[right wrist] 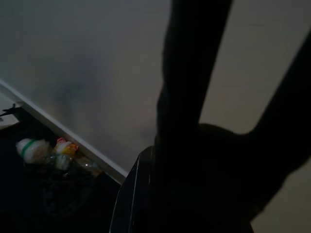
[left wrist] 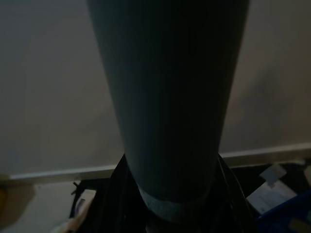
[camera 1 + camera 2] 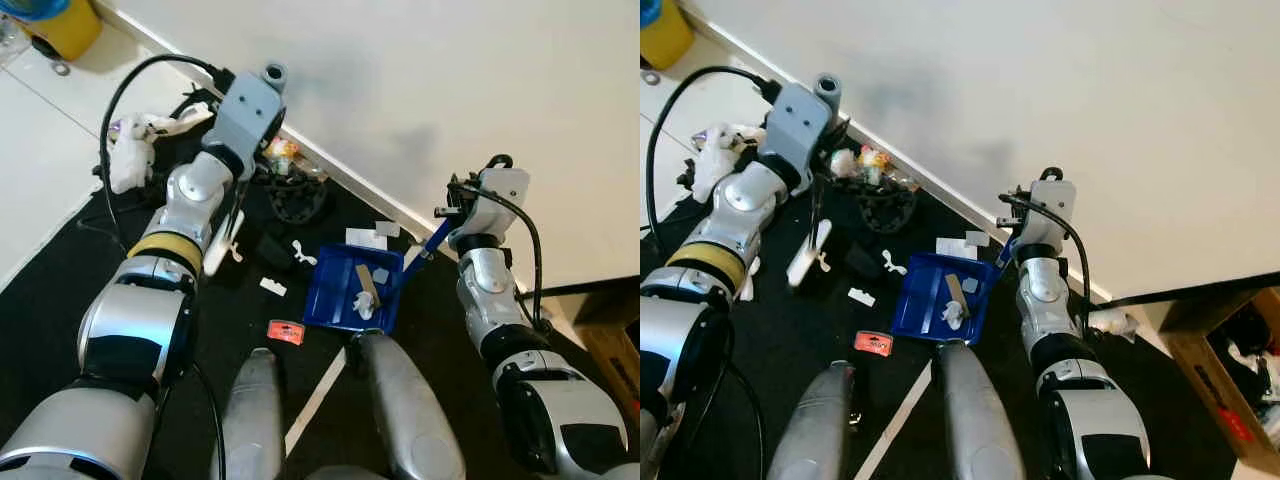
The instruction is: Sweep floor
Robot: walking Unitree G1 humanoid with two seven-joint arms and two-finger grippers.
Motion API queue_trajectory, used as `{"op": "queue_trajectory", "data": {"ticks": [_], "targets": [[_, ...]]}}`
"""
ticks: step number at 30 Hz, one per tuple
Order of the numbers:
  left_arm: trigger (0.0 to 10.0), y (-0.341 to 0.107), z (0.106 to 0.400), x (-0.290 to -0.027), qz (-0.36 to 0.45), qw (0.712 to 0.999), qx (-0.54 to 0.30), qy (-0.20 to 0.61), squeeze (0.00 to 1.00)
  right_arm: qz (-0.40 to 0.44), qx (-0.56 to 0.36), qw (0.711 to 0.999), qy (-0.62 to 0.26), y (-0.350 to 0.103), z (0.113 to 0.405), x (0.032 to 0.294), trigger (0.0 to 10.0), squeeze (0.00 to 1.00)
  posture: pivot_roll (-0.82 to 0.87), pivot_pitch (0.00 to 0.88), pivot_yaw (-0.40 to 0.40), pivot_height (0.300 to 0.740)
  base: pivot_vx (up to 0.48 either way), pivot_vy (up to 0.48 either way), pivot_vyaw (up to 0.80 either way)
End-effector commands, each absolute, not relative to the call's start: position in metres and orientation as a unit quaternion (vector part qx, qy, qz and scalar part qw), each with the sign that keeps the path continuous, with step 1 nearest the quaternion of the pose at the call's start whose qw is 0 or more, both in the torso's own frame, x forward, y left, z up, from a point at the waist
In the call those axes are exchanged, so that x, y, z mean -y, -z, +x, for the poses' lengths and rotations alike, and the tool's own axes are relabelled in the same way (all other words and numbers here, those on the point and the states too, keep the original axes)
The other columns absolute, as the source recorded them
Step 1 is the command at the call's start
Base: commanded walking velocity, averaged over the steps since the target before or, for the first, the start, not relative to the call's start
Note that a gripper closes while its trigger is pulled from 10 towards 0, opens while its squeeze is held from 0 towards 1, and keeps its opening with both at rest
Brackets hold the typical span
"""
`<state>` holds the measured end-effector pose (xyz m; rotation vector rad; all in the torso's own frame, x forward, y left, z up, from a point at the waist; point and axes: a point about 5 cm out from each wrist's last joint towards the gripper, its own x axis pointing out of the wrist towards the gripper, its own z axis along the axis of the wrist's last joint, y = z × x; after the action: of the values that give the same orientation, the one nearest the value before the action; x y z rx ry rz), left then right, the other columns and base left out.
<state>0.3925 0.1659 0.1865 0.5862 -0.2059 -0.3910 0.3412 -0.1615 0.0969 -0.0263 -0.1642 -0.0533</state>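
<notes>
A blue dustpan (image 3: 350, 292) lies on the black mat (image 3: 120, 250) near the wall, with paper scraps inside it. Its blue handle (image 3: 432, 240) runs up into my right gripper (image 3: 447, 220), which is shut on it. My left arm reaches over the mat, and below its wrist hangs a brush with a grey handle and a long white head. In the left wrist view a dark grey shaft (image 2: 167, 111) lies right between the fingers, so my left gripper (image 3: 232, 208) looks shut on the brush. Loose litter lies beside the pan: a white scrap (image 3: 272, 287) and an orange card (image 3: 286, 332).
White papers (image 3: 365, 237) lie by the skirting board. A black basket of rubbish (image 3: 295, 195) stands against the wall, with a white bag (image 3: 130, 150) left of it. A yellow bucket (image 3: 65, 25) is far left, a cardboard box (image 3: 1230, 385) far right. My legs (image 3: 400, 400) stand behind the pan.
</notes>
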Motion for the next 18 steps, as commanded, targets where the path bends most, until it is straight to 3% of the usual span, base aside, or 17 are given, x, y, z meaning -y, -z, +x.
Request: {"op": "queue_trajectory", "data": {"ticks": [1, 5, 7, 11, 18], "targets": [[10.0, -0.178, 0.388, -0.161, 0.333, 0.914, 0.107, 0.206, 0.00, -0.014, 0.050, 0.998, 0.031, -0.078, 0.329, 0.167, 10.0, 0.00, -0.13, 0.442, -0.092, 0.740, 0.000, 0.000, 0.00], [10.0, -0.153, 0.383, -0.155, 0.382, 0.897, 0.072, 0.212, 0.00, -0.010, 0.060, 0.998, 0.023, -0.078, 0.326, 0.165, 10.0, 0.00, -0.11, 0.442, -0.089, 0.740, 0.000, 0.000, 0.00], [10.0, -0.146, 0.381, -0.150, 0.372, 0.901, 0.063, 0.212, 0.00, -0.009, 0.060, 0.998, 0.023, -0.077, 0.326, 0.165, 10.0, 0.00, -0.11, 0.444, -0.091, 0.740, 0.000, 0.000, 0.00], [10.0, -0.122, 0.373, -0.116, 0.205, 0.953, 0.027, 0.222, 0.00, 0.005, 0.056, 0.998, 0.031, -0.077, 0.326, 0.164, 10.0, 0.00, -0.09, 0.431, -0.090, 0.740, 0.000, 0.000, 0.00], [10.0, -0.115, 0.364, -0.069, 0.064, 0.971, 0.022, 0.228, 0.00, 0.005, 0.063, 0.998, 0.031, -0.081, 0.327, 0.167, 10.0, 0.00, -0.10, 0.428, -0.080, 0.740, 0.000, 0.000, 0.00]]}}
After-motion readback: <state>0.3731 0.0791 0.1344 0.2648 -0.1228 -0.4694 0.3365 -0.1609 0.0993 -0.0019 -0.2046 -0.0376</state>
